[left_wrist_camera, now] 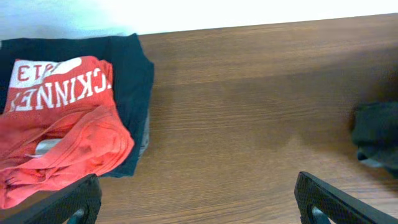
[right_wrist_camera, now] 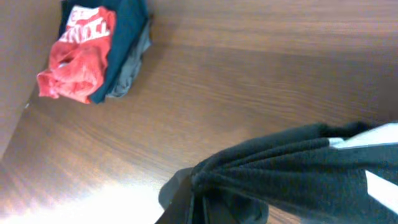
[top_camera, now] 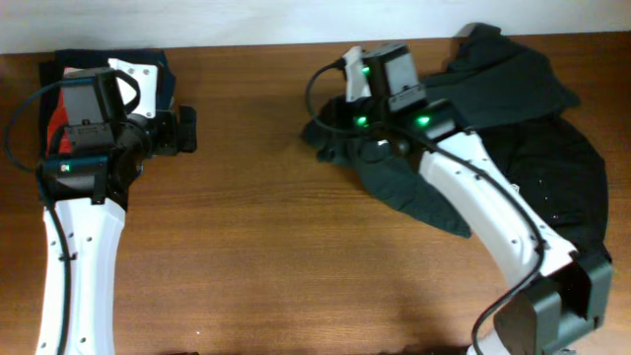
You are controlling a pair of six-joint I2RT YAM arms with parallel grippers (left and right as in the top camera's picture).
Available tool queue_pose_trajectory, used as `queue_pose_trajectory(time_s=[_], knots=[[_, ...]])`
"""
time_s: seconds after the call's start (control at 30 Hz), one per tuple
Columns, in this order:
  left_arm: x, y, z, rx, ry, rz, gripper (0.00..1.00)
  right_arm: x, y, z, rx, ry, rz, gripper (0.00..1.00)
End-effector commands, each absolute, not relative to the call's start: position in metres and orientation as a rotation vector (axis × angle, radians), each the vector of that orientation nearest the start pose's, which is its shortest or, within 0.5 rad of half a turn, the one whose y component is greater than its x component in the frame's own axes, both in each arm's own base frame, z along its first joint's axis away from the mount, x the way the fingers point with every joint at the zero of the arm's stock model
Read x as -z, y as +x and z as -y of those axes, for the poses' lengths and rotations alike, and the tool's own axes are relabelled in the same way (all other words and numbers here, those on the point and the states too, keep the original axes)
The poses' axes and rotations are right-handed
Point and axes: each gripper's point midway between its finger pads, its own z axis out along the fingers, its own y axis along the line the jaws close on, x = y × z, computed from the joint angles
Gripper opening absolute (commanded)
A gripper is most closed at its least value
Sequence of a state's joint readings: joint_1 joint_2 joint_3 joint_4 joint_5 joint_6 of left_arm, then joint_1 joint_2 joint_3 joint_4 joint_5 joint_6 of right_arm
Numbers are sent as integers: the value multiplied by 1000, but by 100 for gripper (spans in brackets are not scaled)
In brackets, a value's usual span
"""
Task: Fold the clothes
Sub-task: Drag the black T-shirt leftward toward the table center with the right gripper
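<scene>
A crumpled dark green-black shirt (top_camera: 532, 108) lies at the right of the wooden table. My right gripper (top_camera: 333, 133) is shut on a bunched edge of it at its left end. In the right wrist view the fabric (right_wrist_camera: 298, 168) fans out in pleats from the jaws (right_wrist_camera: 202, 196). My left gripper (top_camera: 185, 128) is open and empty, with its fingers wide apart (left_wrist_camera: 199, 199) over bare wood. It sits just right of a folded stack. The dark shirt's tip also shows at the right of the left wrist view (left_wrist_camera: 376, 134).
The stack at the back left is a red shirt with white lettering (left_wrist_camera: 56, 124) on a folded dark shirt (left_wrist_camera: 130, 68), with a grey layer beneath (right_wrist_camera: 127, 74). The left arm partly covers it from overhead (top_camera: 59, 64). Bare wood (top_camera: 256, 197) lies between the arms.
</scene>
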State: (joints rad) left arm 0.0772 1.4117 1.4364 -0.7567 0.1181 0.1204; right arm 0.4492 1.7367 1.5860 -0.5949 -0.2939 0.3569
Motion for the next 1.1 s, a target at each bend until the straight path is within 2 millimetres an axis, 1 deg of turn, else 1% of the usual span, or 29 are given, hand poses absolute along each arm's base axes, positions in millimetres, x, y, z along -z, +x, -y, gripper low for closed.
queue_pose_trajectory(time_s=[0.0,0.03,0.1,0.13,0.17,0.23,0.27,0.37,0.43,0.47,0.5,0.57,0.6,0.7,0.77,0.8,0.87,0.9,0.93,0.97,1.0,1.03,1.07], knots=[[-290,401,-31,-10,54,-2264,99,-244,405,-307,-814,-366,-2327,4],[-290,400,-36,-15,37,-2265,99,-241,405,-314,-812,-371,-2327,4],[-290,399,-45,-27,11,-2265,99,-237,399,-335,-797,-397,-2305,4],[-290,399,-49,-32,1,-2265,99,-235,398,-343,-794,-403,-2298,4],[-290,398,-52,-36,-9,-2265,99,-237,396,-352,-803,-420,-2278,4],[-290,398,-56,-41,-20,-2265,99,-240,395,-363,-822,-439,-2247,4],[-290,398,-58,-44,-25,-2265,99,-243,395,-368,-832,-443,-2227,4],[-292,398,-61,-51,-34,-2256,99,-253,402,-371,-847,-378,-2187,4],[-294,399,-66,-58,-44,-2245,99,-268,408,-377,-887,-359,-2123,4],[-294,400,-68,-61,-50,-2243,99,-271,408,-379,-893,-361,-2105,4],[-294,399,-70,-65,-57,-2242,99,-278,410,-384,-909,-364,-2070,4],[-294,398,-75,-70,-69,-2241,99,-283,410,-390,-926,-371,-2035,4],[-294,398,-79,-75,-80,-2241,99,-287,411,-397,-946,-375,-2003,4],[-295,398,-80,-78,-83,-2240,99,-285,410,-408,-965,-384,-1985,4],[-295,398,-80,-79,-83,-2238,99,-281,409,-414,-970,-390,-1984,4],[-295,398,-80,-79,-83,-2237,99,-276,409,-417,-969,-394,-1991,4],[-296,398,-82,-82,-87,-2234,99,-270,409,-419,-966,-399,-2002,4],[-296,399,-82,-82,-87,-2232,99,-268,409,-418,-958,-407,-2008,6],[-297,399,-82,-82,-87,-2230,99,-266,409,-417,-937,-430,-2006,15],[-297,399,-82,-83,-86,-2226,99,-267,411,-411,-898,-466,-2003,45],[-298,400,-82,-84,-86,-2222,99,-269,416,-399,-849,-488,-2017,67],[-299,400,-82,-84,-85,-2219,99,-274,420,-386,-817,-486,-2035,77],[-299,400,-82,-84,-85,-2218,99,-278,425,-373,-788,-476,-2057,84]])
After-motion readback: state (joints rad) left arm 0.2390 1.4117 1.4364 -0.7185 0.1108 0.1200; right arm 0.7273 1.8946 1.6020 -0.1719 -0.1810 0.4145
